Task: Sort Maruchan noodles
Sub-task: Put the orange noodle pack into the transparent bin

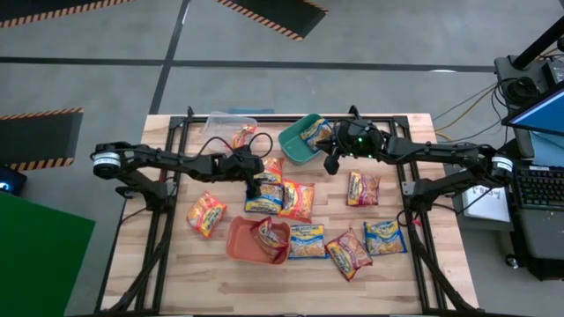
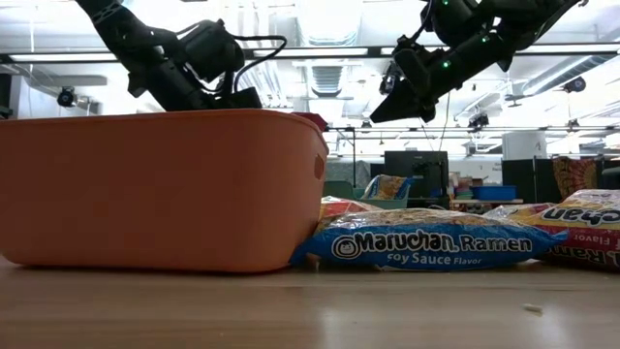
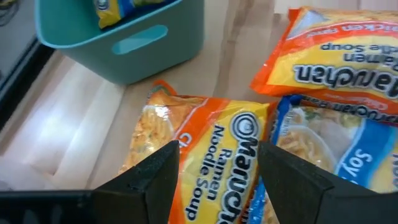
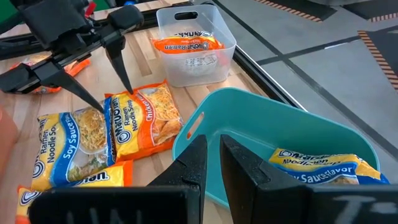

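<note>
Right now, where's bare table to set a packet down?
Free: the front left corner of the table, left of the orange tub, and the back right corner beyond the teal tub. Crowded: the middle, where packets overlap under the left hand.

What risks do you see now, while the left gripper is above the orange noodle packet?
1. The orange packet touches a blue soy sauce packet; the open left gripper might catch both.
2. The teal tub stands near; the packet may hit it when lifted.
3. The right gripper, shut above that tub, may cross the left arm's path.
</note>
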Robot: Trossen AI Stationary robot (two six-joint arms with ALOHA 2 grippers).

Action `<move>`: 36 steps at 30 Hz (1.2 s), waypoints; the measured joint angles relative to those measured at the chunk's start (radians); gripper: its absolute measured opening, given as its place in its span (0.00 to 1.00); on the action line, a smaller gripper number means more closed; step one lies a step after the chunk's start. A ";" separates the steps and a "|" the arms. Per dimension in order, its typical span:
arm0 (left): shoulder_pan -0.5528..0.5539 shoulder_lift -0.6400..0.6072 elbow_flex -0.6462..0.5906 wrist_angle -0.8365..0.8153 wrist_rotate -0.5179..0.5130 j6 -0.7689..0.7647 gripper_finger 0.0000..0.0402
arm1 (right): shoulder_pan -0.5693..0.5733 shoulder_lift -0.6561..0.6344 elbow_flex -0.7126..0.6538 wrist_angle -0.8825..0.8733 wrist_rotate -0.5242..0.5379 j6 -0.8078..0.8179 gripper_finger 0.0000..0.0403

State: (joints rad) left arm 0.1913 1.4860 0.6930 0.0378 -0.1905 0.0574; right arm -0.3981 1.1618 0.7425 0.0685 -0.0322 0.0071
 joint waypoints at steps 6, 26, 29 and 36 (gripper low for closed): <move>0.000 0.000 0.000 0.003 -0.048 0.001 0.46 | 0.000 0.000 0.000 0.000 0.000 0.000 0.08; 0.000 -0.001 -0.002 0.096 -0.047 -0.071 0.18 | 0.000 0.000 0.000 0.000 0.006 -0.008 0.08; 0.000 -0.001 -0.002 0.096 -0.047 -0.071 0.17 | 0.000 0.000 0.000 0.000 0.006 -0.008 0.08; 0.000 -0.001 -0.002 0.097 -0.047 -0.071 0.14 | 0.000 0.000 0.000 0.000 0.006 -0.008 0.08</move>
State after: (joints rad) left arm 0.1913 1.4853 0.6910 0.1345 -0.2371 -0.0135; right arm -0.3981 1.1618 0.7422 0.0685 -0.0262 -0.0010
